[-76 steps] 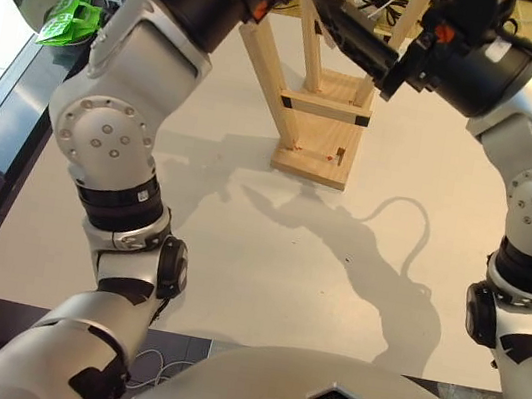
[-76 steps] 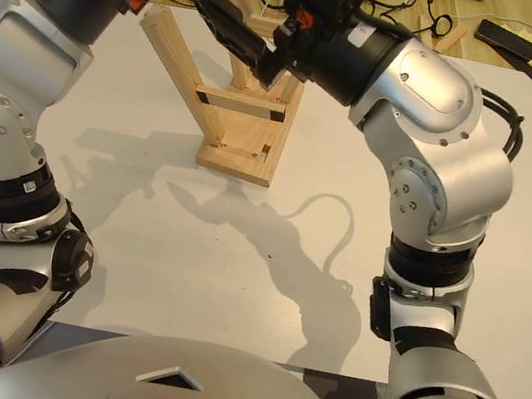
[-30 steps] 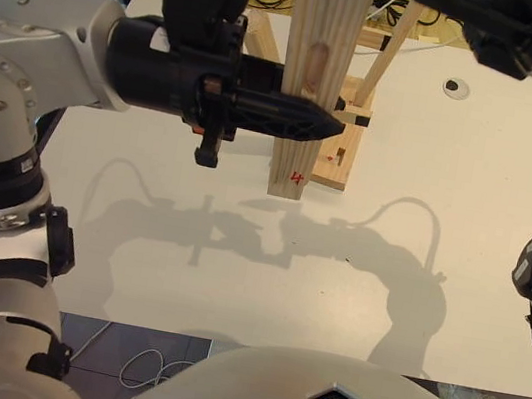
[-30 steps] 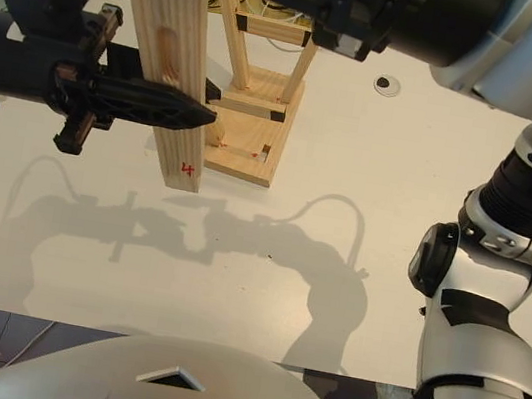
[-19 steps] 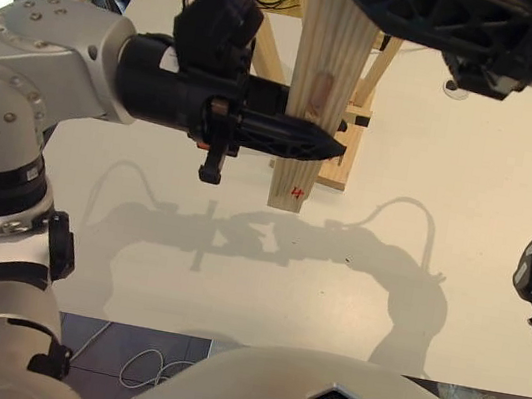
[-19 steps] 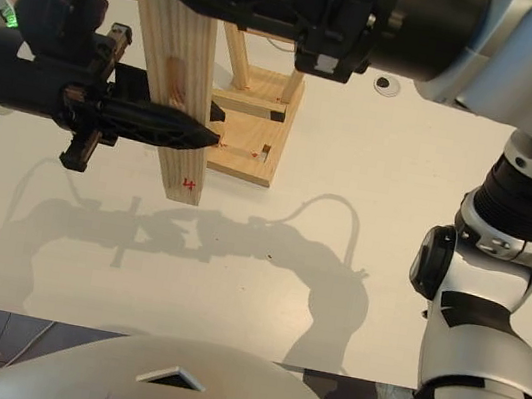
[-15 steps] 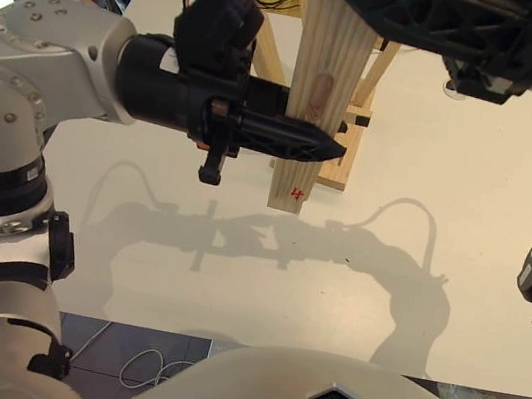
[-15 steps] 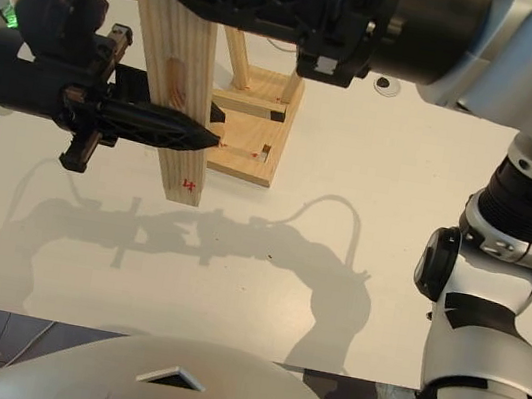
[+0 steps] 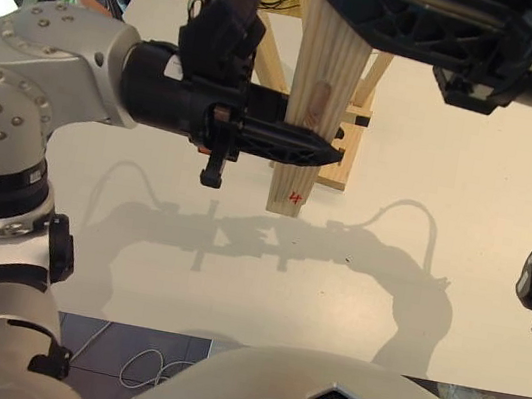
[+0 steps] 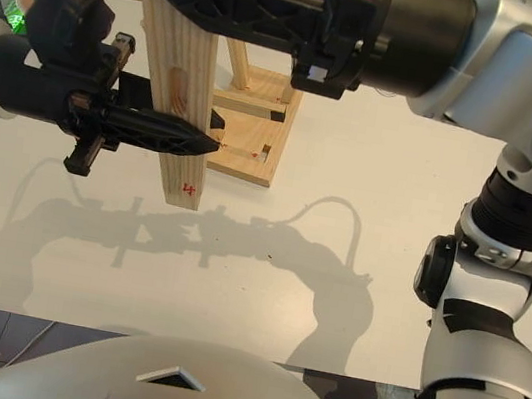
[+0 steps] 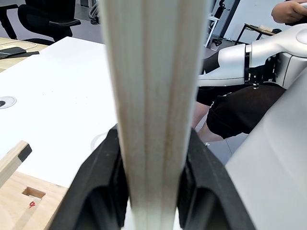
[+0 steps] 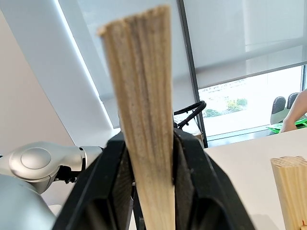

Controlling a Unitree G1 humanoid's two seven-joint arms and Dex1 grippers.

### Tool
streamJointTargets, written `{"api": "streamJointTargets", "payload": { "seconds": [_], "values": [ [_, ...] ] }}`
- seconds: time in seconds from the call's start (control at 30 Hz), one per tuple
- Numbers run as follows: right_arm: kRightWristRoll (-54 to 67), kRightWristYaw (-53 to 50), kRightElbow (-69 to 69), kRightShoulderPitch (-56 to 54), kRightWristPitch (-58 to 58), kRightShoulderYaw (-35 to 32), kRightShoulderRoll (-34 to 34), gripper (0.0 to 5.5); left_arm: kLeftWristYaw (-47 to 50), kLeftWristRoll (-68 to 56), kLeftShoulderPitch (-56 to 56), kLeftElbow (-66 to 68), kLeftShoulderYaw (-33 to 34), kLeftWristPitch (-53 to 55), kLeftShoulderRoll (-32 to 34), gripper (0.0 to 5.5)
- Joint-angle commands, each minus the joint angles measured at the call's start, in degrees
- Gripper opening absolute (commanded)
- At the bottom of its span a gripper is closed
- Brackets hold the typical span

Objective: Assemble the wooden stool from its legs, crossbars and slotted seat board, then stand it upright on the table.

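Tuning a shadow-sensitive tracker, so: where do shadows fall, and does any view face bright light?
Head views: soft shadows spread on the white table beneath the raised wooden leg. Right wrist view: bright windows sit behind the leg. Left wrist view: light is even across the leg.

Both head eyes looked steeply down over the arms at the white table (image 9: 450, 188), sharing the wooden leg (image 9: 324, 77). Each wrist camera peered very close along that leg.

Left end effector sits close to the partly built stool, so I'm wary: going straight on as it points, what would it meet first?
The left end effector clamps the wooden leg; past that its line looks free above the table, though depth is unclear.
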Motion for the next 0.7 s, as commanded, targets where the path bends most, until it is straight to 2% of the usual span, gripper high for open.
{"api": "streamJointTargets", "payload": {
  "seconds": [0.03, 0.1, 0.13, 0.27, 0.4, 0.5, 0.7],
  "values": [
    [1.9, -1.0, -1.3, 0.4, -0.7, 1.2, 0.9, 1.05, -0.2, 0.9, -0.9, -0.8, -0.3, -1.2, 0.5, 1.01],
    [0.4, -0.6, -2.5, 0.8, -1.9, 1.2, 1.4, 1.05, -0.1, 0.9, -1.0, -0.8, -0.4, -1.2, 0.5, 1.01],
    [-0.4, -0.4, -3.2, 1.0, -2.7, 1.2, 1.5, 1.44, 0.0, 1.1, -1.0, -0.7, -0.4, -1.3, 0.4, 1.01],
    [-2.0, 0.3, -4.6, 1.9, -3.8, 1.7, 1.4, 2.17, 0.3, 1.4, -0.9, -0.7, -0.5, -1.5, 0.3, 1.01],
    [-3.1, -0.3, -4.5, 2.1, -4.4, 1.7, 1.5, 2.62, 0.5, 1.4, -1.0, -0.7, -0.5, -1.5, 0.3, 1.01],
    [-3.8, -0.8, -3.9, 2.0, -4.8, 1.6, 1.8, 2.35, 0.5, 1.4, -0.9, -0.8, -0.6, -1.5, 0.4, 1.01],
    [-2.9, -0.9, -3.9, 1.9, -4.5, 1.8, 1.6, 1.35, 0.2, 1.5, -0.8, -0.8, -0.7, -1.6, 0.5, 1.01]
  ]
}}
